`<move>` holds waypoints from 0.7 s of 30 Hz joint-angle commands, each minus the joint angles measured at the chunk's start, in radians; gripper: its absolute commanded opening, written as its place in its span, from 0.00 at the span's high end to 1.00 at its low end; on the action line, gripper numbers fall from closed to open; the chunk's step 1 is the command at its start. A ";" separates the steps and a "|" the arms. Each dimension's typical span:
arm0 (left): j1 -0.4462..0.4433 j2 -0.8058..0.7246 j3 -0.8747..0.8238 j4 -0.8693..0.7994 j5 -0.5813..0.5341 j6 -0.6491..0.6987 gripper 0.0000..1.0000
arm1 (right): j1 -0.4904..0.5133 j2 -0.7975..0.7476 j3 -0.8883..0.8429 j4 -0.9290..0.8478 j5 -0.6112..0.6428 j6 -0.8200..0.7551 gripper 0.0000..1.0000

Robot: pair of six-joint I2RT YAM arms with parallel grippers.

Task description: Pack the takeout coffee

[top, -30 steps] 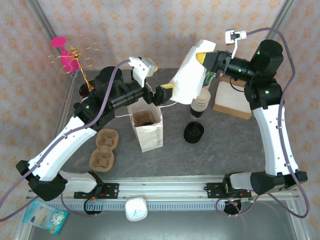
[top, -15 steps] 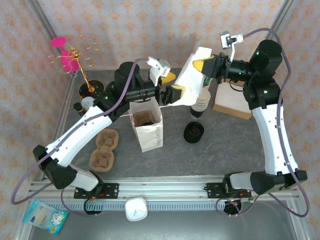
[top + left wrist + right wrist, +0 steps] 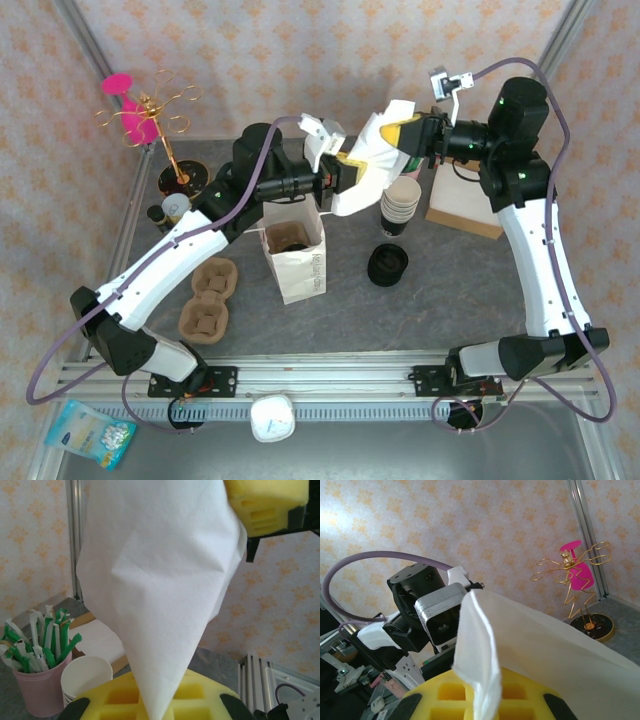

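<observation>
Grey worktop [image 3: 450,300] in front of walls papered with orange motifs. Above its far middle, a white paper sheet [image 3: 378,140] held up in the air between both hands. Left hand [image 3: 350,172] clamped on the sheet's lower end, yellow pads pinching the paper from both sides. Right hand [image 3: 400,132] clamped on the upper end in the same way.

Just below the left hand, an open white bag [image 3: 300,270] upright on the worktop. Down inside it, what looks like the takeout coffee [image 3: 290,240]: a dark round top against brown, too small to make out further.

Left of the bag, a brown two-cup carrier [image 3: 205,300] lying flat. Right of it, a nested stack of cups [image 3: 400,205] and, nearer, a low black pile of lids [image 3: 387,265]. At the far left corner, a gold wire stand [image 3: 150,110].
</observation>
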 commanded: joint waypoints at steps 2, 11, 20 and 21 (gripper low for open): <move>0.004 -0.073 0.025 -0.053 -0.178 -0.044 1.00 | 0.001 -0.017 0.030 -0.025 0.068 -0.028 0.77; -0.122 -0.124 0.179 -0.470 -0.757 -0.331 1.00 | 0.003 -0.056 0.047 -0.133 0.442 0.014 0.28; -0.203 -0.129 0.231 -0.776 -1.034 -0.683 1.00 | 0.041 -0.147 -0.151 -0.160 0.592 0.133 0.14; -0.205 -0.127 0.224 -0.776 -1.047 -0.684 1.00 | 0.046 -0.164 -0.178 -0.153 0.605 0.135 0.13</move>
